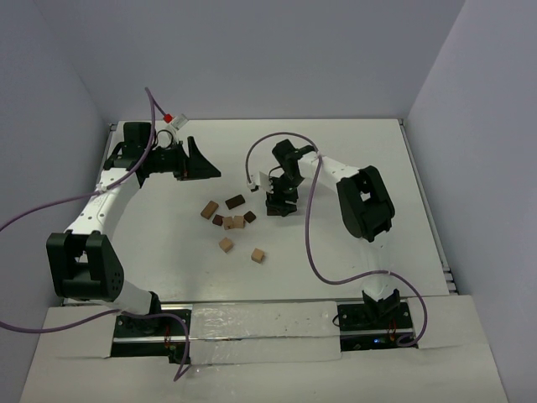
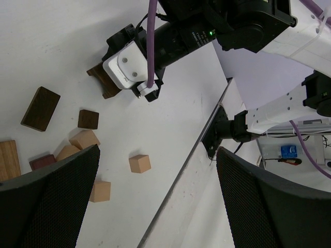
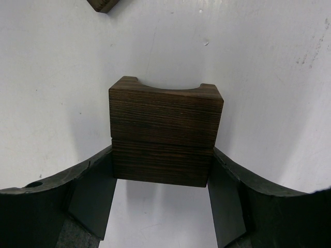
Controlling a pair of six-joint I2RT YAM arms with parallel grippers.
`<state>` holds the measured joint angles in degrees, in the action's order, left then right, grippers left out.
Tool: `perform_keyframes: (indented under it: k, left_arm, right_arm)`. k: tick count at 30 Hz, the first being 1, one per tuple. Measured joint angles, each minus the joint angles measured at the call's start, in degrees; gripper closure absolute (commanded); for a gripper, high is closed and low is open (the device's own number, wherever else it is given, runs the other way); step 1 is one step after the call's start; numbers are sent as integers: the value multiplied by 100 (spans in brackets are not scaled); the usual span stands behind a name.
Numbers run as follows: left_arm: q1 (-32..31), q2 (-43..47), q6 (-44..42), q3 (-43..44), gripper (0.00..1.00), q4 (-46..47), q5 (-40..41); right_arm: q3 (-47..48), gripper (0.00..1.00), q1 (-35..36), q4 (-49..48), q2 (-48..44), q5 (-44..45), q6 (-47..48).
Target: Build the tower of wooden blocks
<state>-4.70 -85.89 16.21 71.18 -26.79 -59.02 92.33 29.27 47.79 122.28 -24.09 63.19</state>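
Observation:
My right gripper [image 3: 161,170] is shut on a stack of two dark brown wood blocks, the upper with a curved notch in its far edge; both pads press the lower one's sides just above the white table. In the top view this gripper [image 1: 281,204] points down right of the loose wood blocks. These lie scattered mid-table: a tan one [image 1: 210,209], a dark flat one [image 1: 235,201], a small cluster [image 1: 231,222] and two tan cubes [image 1: 226,244] [image 1: 258,254]. My left gripper [image 1: 200,159] hovers open at the back left, its fingers [image 2: 51,201] empty. Only the start of a tower is in view.
The corner of another dark block [image 3: 103,4] pokes in at the top of the right wrist view. White walls close the table [image 1: 352,151] at the back and sides. The arm bases [image 1: 373,315] sit on the near strip.

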Motion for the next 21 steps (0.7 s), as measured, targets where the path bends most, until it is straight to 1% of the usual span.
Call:
perform_keyframes:
  k: [5, 8, 13, 15, 21]
  left_arm:
    - [10, 0, -28, -6, 1, 0, -2]
    - [38, 0, -48, -23, 1, -2, -5]
    - [71, 0, -91, -54, 1, -13, -21]
    - [76, 0, -107, -57, 1, -15, -26]
    - [77, 0, -154, -61, 1, -28, -25]
  right_arm:
    - [51, 29, 13, 15, 31, 40, -54]
    - [95, 24, 20, 23, 59, 63, -78]
    - [103, 19, 29, 18, 66, 89, -97]
    - [103, 17, 37, 17, 66, 102, -100]
    - [103, 19, 46, 17, 66, 115, -57]
